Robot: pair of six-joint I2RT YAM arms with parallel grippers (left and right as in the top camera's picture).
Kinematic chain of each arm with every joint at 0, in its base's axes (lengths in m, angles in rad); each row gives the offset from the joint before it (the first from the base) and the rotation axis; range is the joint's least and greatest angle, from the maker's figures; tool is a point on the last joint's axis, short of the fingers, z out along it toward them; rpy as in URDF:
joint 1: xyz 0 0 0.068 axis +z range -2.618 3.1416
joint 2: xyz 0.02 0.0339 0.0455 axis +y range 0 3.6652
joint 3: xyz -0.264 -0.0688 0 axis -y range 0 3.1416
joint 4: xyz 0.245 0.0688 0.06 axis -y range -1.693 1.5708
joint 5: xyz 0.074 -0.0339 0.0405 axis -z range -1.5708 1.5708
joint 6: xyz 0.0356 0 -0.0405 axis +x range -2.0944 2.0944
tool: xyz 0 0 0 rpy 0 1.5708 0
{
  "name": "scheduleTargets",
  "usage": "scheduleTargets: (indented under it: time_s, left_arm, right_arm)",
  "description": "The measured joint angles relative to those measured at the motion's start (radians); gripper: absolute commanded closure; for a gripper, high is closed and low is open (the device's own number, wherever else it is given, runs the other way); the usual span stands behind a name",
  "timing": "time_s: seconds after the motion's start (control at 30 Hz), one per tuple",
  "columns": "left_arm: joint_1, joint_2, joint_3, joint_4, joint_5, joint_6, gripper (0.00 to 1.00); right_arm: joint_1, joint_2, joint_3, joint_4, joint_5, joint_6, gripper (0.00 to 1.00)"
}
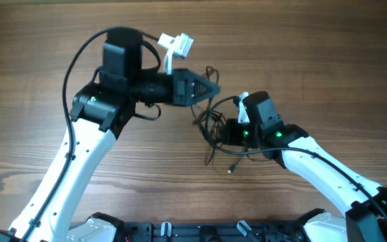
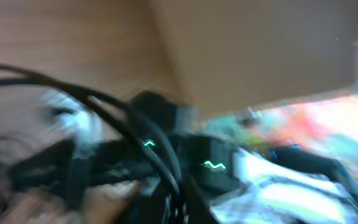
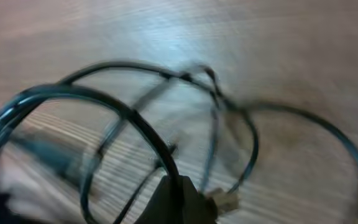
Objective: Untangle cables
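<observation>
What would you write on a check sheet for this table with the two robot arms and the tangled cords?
Surface: wooden table, brown grain.
Job's things: cables, thin black cords in one tangle mid-table; a grey-tipped plug lies at its near side.
Clutter: nothing seen.
Grippers: left gripper shut at the tangle's far side, hold unclear; right gripper shut on a cable strand.
Cables: thick black arm wiring loops off the left arm, with a white tag by it.
Surroundings: black base rail at the near edge; beyond the table only blur.
</observation>
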Motion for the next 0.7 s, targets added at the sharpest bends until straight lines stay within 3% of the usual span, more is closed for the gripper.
scheduleTargets:
  time_s: [0.03, 0.1, 0.17, 0.23, 0.27, 0.3, 0.33, 0.37, 0.43, 0.53, 0.6, 0.7]
  left_arm:
    - [0.0, 0.006, 0.0, -0.077, -0.099, 0.056, 0.96]
    - [-0.001, 0.026, -0.008, -0.269, -0.525, 0.109, 0.96]
    - [0.014, 0.031, -0.009, -0.308, -0.747, 0.131, 0.96]
    - [0.048, 0.031, -0.009, -0.31, -0.861, 0.141, 0.96]
    - [0.064, 0.031, -0.009, -0.309, -0.888, 0.142, 0.82]
    - [0.091, 0.031, -0.009, -0.307, -0.917, 0.142, 0.42]
    - [0.112, 0.031, -0.009, -0.302, -0.932, 0.131, 0.26]
    - [0.124, 0.031, -0.009, -0.299, -0.934, 0.116, 0.2]
    - [0.137, 0.031, -0.009, -0.3, -0.879, 0.085, 0.2]
    - [0.1, 0.032, -0.009, -0.333, -0.763, 0.072, 0.32]
    - [0.063, 0.037, -0.008, -0.36, -0.742, 0.068, 0.39]
    - [-0.02, 0.076, -0.008, -0.425, -0.721, 0.066, 0.4]
  right_arm:
    - [0.0, 0.004, 0.0, -0.045, 0.032, 0.003, 0.96]
    - [0.0, 0.006, 0.0, -0.111, 0.098, 0.027, 0.96]
    - [0.0, 0.006, 0.0, -0.134, 0.154, 0.059, 0.96]
    - [0.0, 0.006, 0.0, -0.135, 0.182, 0.09, 0.96]
    - [0.0, 0.006, 0.0, -0.131, 0.186, 0.102, 0.96]
    - [0.0, 0.006, 0.0, -0.119, 0.185, 0.108, 0.96]
    - [0.0, 0.006, -0.003, -0.054, 0.132, 0.074, 0.96]
    - [-0.001, 0.006, -0.006, -0.016, 0.085, 0.042, 0.96]
    - [0.001, 0.006, -0.008, 0.121, -0.093, -0.019, 0.96]
    - [0.001, 0.006, -0.006, 0.301, -0.351, -0.052, 0.96]
    - [0.002, 0.006, -0.007, 0.353, -0.415, -0.048, 0.96]
    - [0.002, 0.006, -0.008, 0.422, -0.438, 0.01, 0.96]
